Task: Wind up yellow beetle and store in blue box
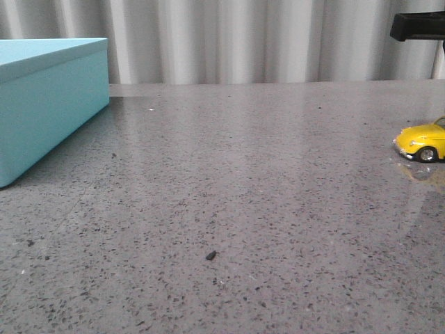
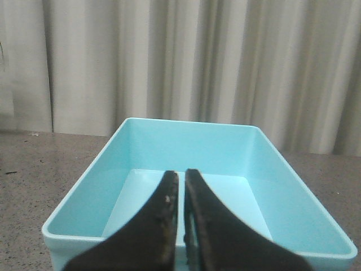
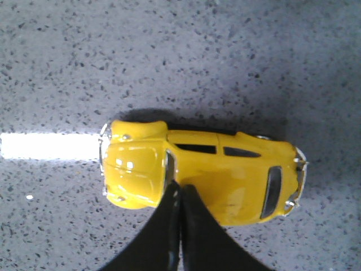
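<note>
The yellow beetle point(image 1: 421, 141) stands on its wheels at the table's far right edge, partly cut off in the front view. In the right wrist view the beetle point(image 3: 225, 169) is seen from above. My right gripper point(image 3: 180, 185) hangs over its roof, jaws shut with nothing between them. The blue box point(image 1: 49, 104) stands at the far left of the table. In the left wrist view the blue box point(image 2: 186, 141) is open and empty. My left gripper point(image 2: 181, 172) is shut and empty at the box's near rim.
The grey speckled tabletop point(image 1: 229, 181) stretches between box and car. A small dark speck point(image 1: 211, 255) lies near the front. A pleated curtain point(image 1: 243, 42) hangs behind the table. A black part point(image 1: 417, 26) juts in at the top right above the car.
</note>
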Motion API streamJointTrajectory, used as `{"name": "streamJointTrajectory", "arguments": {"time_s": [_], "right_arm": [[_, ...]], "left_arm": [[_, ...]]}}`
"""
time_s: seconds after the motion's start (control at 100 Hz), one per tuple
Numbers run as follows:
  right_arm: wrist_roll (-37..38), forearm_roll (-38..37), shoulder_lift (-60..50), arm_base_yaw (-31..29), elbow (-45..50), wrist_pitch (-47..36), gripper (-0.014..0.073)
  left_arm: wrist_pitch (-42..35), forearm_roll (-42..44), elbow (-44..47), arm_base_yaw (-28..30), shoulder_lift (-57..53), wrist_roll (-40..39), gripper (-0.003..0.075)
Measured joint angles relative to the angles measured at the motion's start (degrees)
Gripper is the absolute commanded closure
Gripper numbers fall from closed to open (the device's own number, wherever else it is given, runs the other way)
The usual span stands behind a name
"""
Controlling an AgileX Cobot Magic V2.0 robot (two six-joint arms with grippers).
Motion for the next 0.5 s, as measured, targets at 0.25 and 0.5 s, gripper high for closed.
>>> {"name": "streamJointTrajectory", "arguments": {"time_s": [0.25, 0.5], "right_arm": [[0.0, -1.82, 0.0, -4.01, 0.0, 0.81, 0.0655], [0.0, -4.78, 0.17, -7.18, -0.04, 1.88, 0.0655]], "left_arm": [[0.0, 0.0, 0.0, 0.0, 0.0, 0.0, 0.0741], [0.0, 0.0, 0.0, 0.0, 0.0, 0.0, 0.0741]]}}
